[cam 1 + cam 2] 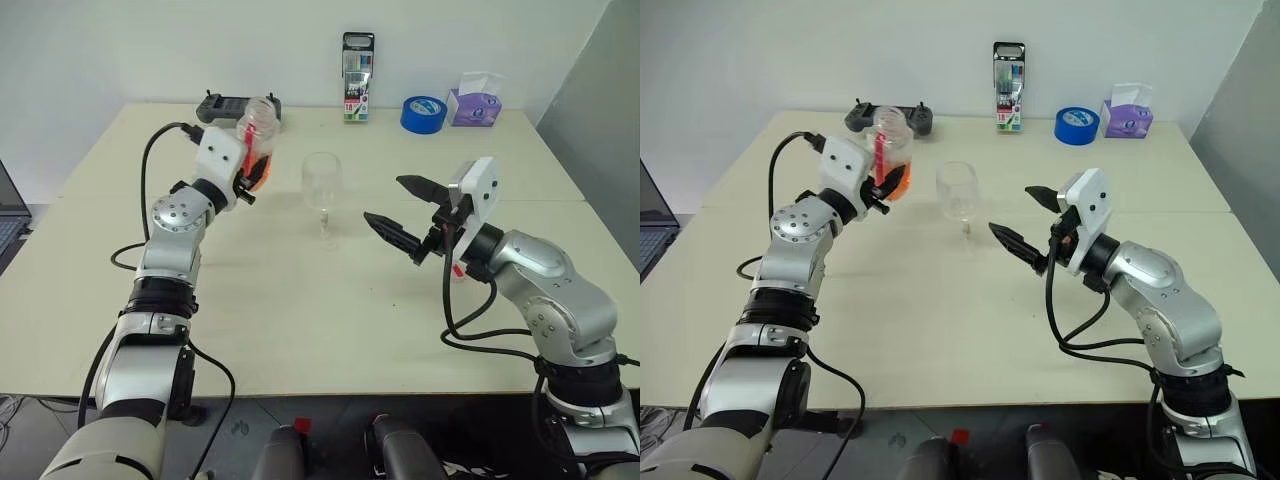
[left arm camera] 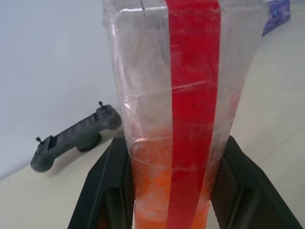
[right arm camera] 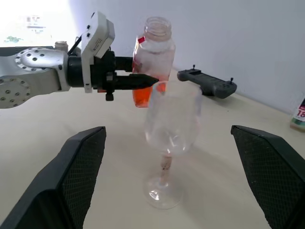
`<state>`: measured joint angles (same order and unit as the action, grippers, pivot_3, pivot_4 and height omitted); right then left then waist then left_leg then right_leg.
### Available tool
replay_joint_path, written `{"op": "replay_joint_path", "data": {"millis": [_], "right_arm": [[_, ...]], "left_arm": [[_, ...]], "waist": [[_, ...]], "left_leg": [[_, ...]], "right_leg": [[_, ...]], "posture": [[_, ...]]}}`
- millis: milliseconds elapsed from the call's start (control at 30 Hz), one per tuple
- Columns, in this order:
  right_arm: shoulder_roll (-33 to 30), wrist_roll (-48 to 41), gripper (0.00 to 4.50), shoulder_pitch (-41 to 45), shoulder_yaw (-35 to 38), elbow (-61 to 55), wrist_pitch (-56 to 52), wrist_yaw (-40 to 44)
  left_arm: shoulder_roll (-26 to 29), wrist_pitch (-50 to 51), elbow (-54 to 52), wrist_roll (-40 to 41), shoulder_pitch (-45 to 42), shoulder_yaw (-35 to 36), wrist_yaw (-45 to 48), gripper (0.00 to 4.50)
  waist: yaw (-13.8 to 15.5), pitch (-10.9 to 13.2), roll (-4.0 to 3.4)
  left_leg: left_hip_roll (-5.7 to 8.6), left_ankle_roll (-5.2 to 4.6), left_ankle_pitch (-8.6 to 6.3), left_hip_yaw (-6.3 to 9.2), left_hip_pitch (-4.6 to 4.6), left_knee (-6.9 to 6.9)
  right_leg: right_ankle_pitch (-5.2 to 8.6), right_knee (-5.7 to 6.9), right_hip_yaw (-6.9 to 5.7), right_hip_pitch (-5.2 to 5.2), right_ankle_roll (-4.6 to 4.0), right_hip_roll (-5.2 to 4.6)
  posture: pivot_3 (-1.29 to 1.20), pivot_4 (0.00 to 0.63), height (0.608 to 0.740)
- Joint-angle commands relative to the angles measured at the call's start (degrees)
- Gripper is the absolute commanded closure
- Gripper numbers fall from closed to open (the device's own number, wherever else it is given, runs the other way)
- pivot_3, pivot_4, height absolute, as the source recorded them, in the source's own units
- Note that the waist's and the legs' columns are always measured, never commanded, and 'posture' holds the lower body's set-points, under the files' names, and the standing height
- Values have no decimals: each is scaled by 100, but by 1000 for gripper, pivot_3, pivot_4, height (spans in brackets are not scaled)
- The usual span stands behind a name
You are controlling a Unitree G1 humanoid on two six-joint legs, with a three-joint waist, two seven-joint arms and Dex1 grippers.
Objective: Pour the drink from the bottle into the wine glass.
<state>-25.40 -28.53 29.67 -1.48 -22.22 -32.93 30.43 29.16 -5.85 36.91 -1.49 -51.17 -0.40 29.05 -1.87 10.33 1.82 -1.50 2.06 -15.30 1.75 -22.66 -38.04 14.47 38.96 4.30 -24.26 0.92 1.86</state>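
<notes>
Left hand (image 1: pixel 252 172) clamped on the small clear squarish plastic bottle (image 1: pixel 259 135) with a red label strip, upper left of centre in the left eye view; bottle is off the cream worktop (image 1: pixel 300 300), roughly upright, neck open with no cap on it. Translucent orange drink (image 1: pixel 262 170) sits in the bottle's lower part, level with the black fingers (image 2: pixel 102 191) that pinch it from both sides in the left wrist view. Clear stemmed wine glass (image 1: pixel 322 195) stands upright on the worktop at frame centre, just right of the bottle, not touching it; bowl looks empty. Right hand (image 1: pixel 395 210) is right of the glass, fingers spread wide apart, holding nothing, aimed toward the glass; in the right wrist view the glass (image 3: pixel 169 143) stands between its two fingers. Along the far edge of the worktop: black handheld controller (image 1: pixel 225 105) behind the bottle, marker pack (image 1: pixel 357 78), blue tape roll (image 1: pixel 423 113), purple tissue box (image 1: pixel 474 103).
</notes>
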Motion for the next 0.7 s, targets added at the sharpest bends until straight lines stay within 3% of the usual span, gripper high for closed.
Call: {"op": "replay_joint_path", "data": {"millis": [33,700], "right_arm": [[131,126,0,164,21,18,298,-15],[375,347,0,229,-66,68,400,29]], "left_arm": [[257,-532,77,-363,-423,-217,153,2828],[966,-2494,1497,-2164,-1477,-1238,-299,2828]], "waist": [[1,0,0],[6,1,-2]], "left_leg": [[0,0,0,10,-8,0],[1,-1,0,35,-24,-2]], "right_leg": [[0,1,-10,-4,0,1],[-1,3,-31,-11,-2,-1]], "posture": [[0,150,740],[0,150,740]]}}
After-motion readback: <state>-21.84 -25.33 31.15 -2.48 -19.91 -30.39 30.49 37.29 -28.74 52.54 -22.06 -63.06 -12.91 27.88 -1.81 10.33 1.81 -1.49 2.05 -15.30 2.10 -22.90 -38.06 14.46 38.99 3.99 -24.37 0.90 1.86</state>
